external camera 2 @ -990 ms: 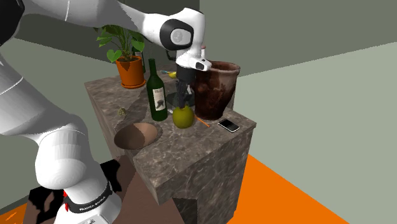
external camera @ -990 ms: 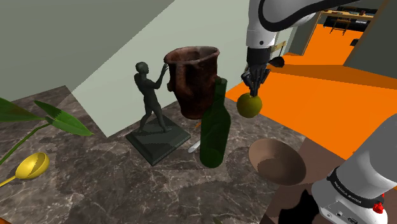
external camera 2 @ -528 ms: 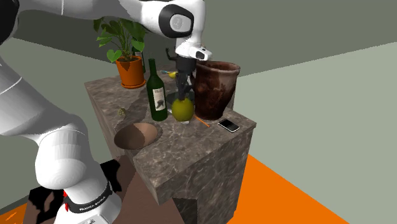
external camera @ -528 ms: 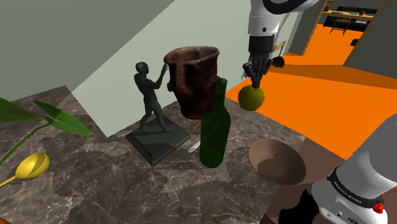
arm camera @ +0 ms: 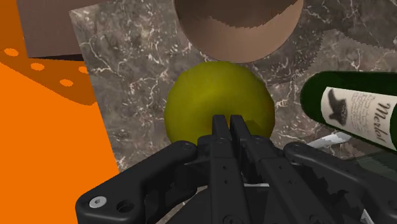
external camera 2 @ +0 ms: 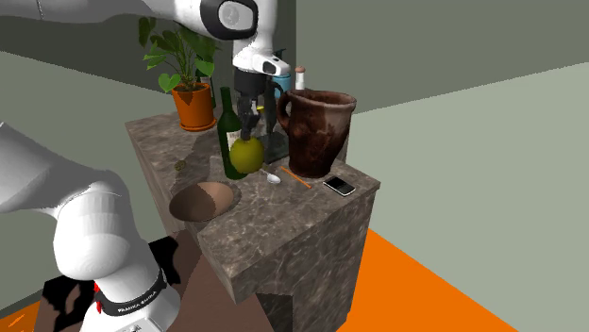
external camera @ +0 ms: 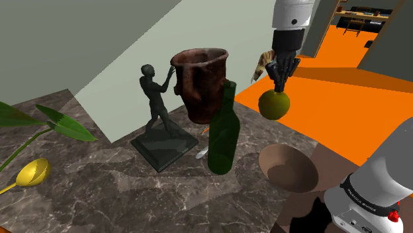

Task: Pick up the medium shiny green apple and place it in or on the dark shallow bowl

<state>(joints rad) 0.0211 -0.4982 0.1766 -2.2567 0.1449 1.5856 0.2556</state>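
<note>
Gripper: the black gripper (external camera: 278, 85) (external camera 2: 247, 130) (arm camera: 228, 122) points straight down, in the air above the marble counter (external camera: 132, 192) (external camera 2: 283, 226) (arm camera: 140, 70).
Jaws: drawn almost together and clamped on the very top of the fruit (in the wrist view the two fingers (arm camera: 221, 130) run side by side with barely a gap). The exact point of grip is hidden behind them, so it may be a stem or just the crown.
Apple: the yellow-green apple (external camera: 274, 104) (external camera 2: 247, 156) (arm camera: 219, 102) hangs directly under the jaws, touching them, clear of the counter and of every other thing.
Bowl: the brown shallow bowl (external camera: 291, 173) (external camera 2: 201, 201) (arm camera: 238, 32) sits at the counter's edge, lower than the jaws and off to the stand's side of them. Seen along the gripper, it lies just past the apple.
Bottle: the dark green wine bottle (external camera: 223, 136) (external camera 2: 231, 141) (arm camera: 356, 108) stands upright near the jaws, to one side, not touching them.
Jug: the brown jug (external camera: 200, 83) (external camera 2: 319, 132) stands near the jaws, apart from them.
Statue: the dark figure statue (external camera: 155, 106) on its square base is farther from the jaws than the bottle.
Small things: a phone (external camera 2: 339, 185), an orange pencil (external camera 2: 299, 177) and a white spoon (external camera 2: 273, 177) lie flat on the counter, below the jaws and towards the jug.
Plant end: an orange pot (external camera 2: 196, 106), green leaves (external camera: 53, 122) and a yellow ladle (external camera: 33, 173) are well apart from the jaws.
Floor: the orange floor (external camera: 344, 86) (external camera 2: 425, 292) (arm camera: 44, 140) lies far below the jaws, beyond the counter's edge.
</note>
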